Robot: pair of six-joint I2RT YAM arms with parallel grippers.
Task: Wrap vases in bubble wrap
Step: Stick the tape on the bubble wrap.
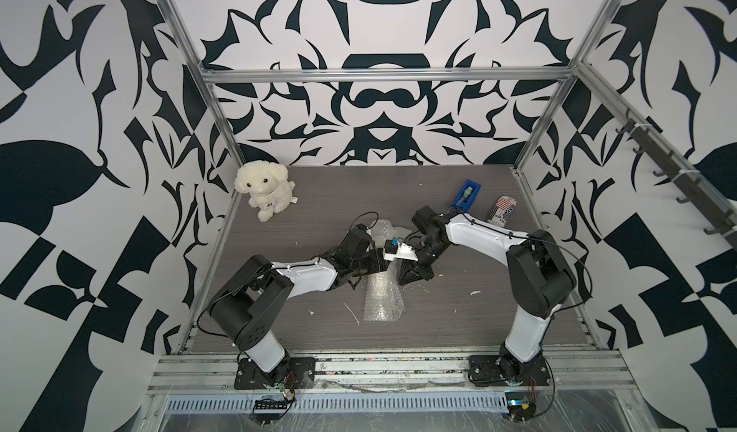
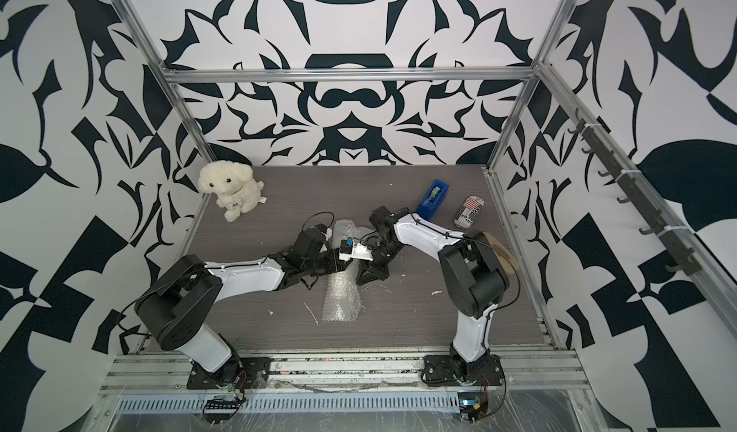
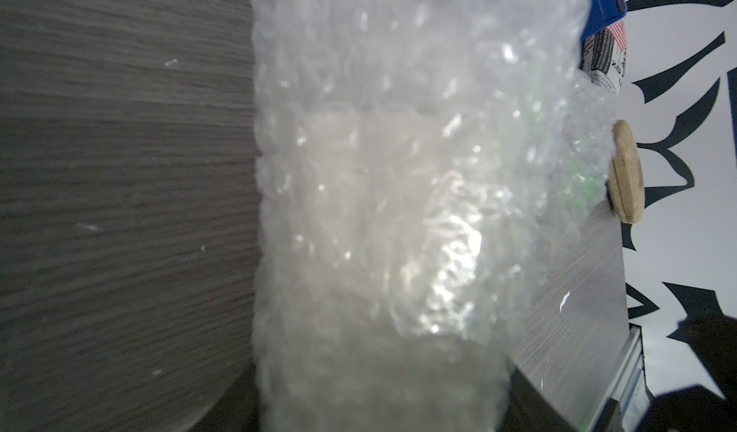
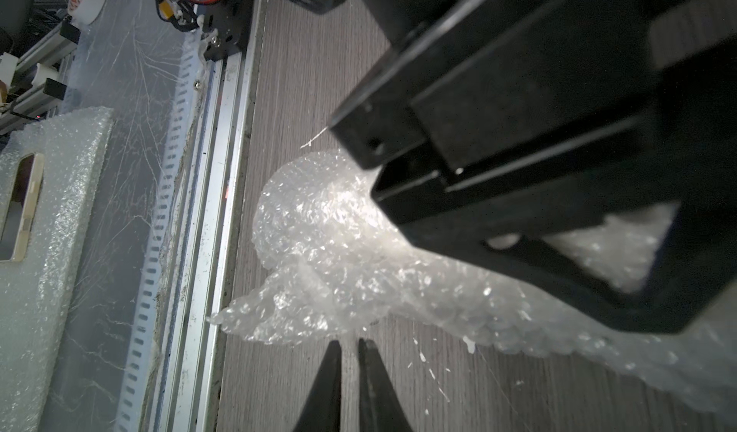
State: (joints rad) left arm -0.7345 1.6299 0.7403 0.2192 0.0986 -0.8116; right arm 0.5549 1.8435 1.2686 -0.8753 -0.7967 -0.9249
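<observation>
One vase (image 3: pixel 359 218) is in play, and it shows only as a pale cream shape through the bubble wrap (image 1: pixel 381 294). The wrap is rolled around it into a long bundle, which lies in the middle of the table (image 1: pixel 299 290) with one end toward the back wall. A loose flap sticks out along the side facing the right arm, so I judge the roll is made but not yet closed.

The left gripper (image 1: pixel 375 268) straddles the bundle about halfway along, jaws pressed on either side of the wrap, probably to stop it unrolling. The left forearm lies low and nearly level, reaching in from a raised elbow.

The right gripper (image 4: pixel 350 344) points down at the flap's edge with its jaws almost together, a thin slit between them. I cannot tell whether they pinch any film. The right arm folds in from a high elbow, wrist bent downward.

A tape dispenser (image 1: pixel 466 194) and a striped can (image 1: pixel 500 210) stand close together near the back right.
</observation>
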